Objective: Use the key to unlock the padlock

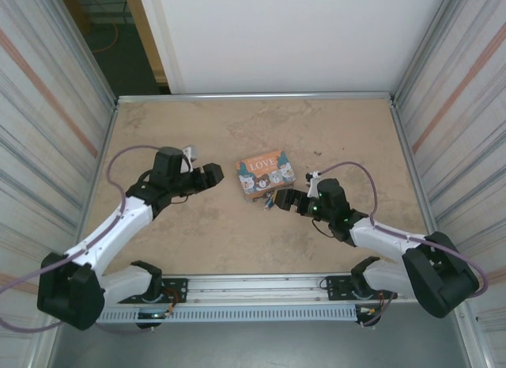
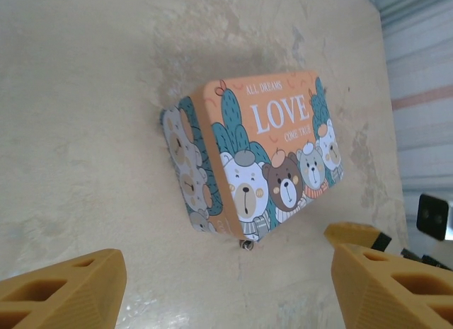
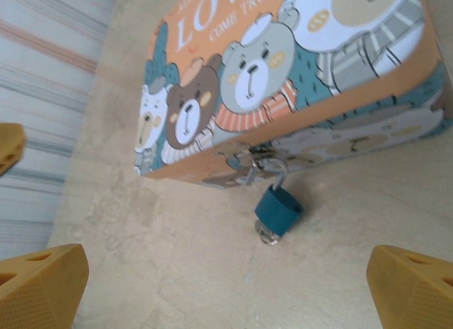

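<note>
The small teal padlock (image 3: 278, 209) hangs by its thin silvery shackle (image 3: 274, 173) from the hasp on the front of the orange "LOVE" tin (image 3: 283, 67). One shackle leg enters the body and the other looks lifted clear. The silvery key (image 3: 267, 234) sticks out of the padlock's underside. My right gripper (image 3: 226, 293) is open just in front of the padlock and holds nothing. My left gripper (image 2: 226, 293) is open too, short of the tin (image 2: 269, 152), apart from it. In the top view the left gripper (image 1: 209, 176) sits left of the tin (image 1: 266, 172) and the right gripper (image 1: 281, 199) at its near edge.
The tin lies mid-table on the tan tabletop (image 1: 198, 241). Striped cloth walls (image 1: 47, 107) stand at both sides. A metal rail (image 1: 261, 285) with the arm bases runs along the near edge.
</note>
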Robot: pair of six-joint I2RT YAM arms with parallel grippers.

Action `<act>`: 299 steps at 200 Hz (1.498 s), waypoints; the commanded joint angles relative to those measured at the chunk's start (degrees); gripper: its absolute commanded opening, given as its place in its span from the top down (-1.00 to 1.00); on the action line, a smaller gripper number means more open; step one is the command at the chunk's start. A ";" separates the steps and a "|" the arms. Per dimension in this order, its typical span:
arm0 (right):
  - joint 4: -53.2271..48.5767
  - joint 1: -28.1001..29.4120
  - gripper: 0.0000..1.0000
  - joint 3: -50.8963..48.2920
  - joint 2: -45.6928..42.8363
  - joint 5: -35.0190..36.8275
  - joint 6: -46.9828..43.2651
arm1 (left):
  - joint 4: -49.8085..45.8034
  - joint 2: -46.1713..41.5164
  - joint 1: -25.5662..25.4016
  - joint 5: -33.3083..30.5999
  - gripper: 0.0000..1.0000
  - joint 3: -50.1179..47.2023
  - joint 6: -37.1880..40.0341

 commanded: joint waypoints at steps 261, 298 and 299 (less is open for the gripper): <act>5.30 -4.56 -0.98 12.90 16.66 -7.21 -7.82 | 2.38 34.45 -2.43 12.94 -0.31 8.71 7.38; 5.01 -6.10 -0.98 15.07 18.38 -9.34 -9.94 | 3.12 32.25 -2.69 12.68 -0.30 6.06 6.44; 5.01 -6.10 -0.98 15.07 18.38 -9.34 -9.94 | 3.10 32.17 -2.65 12.75 -0.30 5.98 6.40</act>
